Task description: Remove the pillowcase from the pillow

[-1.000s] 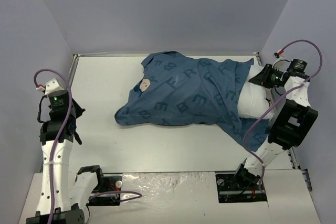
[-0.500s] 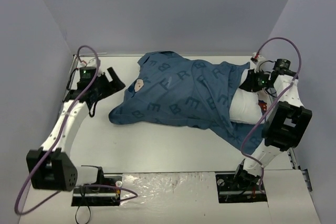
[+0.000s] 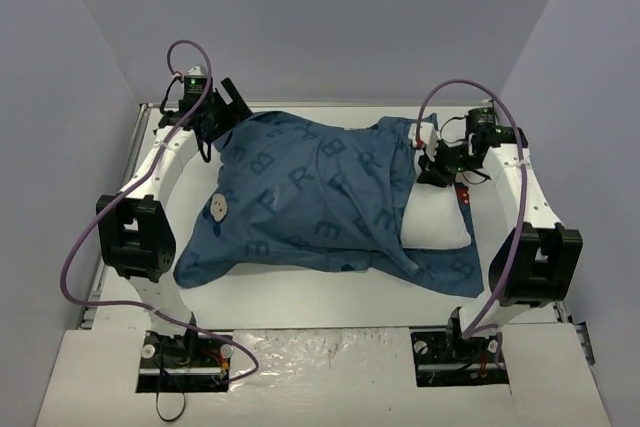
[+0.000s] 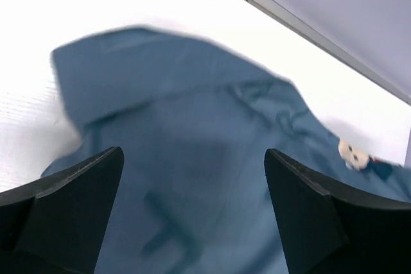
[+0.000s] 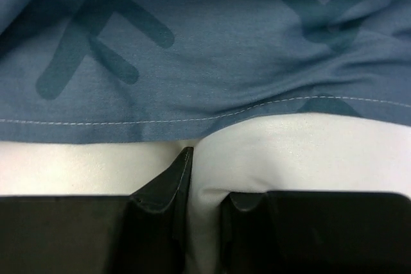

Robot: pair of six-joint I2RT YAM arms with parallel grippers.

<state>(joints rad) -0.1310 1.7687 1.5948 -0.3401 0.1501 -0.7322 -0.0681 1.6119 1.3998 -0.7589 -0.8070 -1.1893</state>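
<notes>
Right tool pinching pillow, left tool agape

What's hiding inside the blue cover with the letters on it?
A white pillow. Only its right end pokes out of the pillowcase, where the right tool pinches it. The rest is covered by cloth, so it cannot be seen.

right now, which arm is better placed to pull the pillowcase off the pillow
Left: the left gripper is open over the far left corner of the pillowcase, ready to grab and pull. The right gripper is shut on the bare end of the pillow, likely anchoring it.
</notes>
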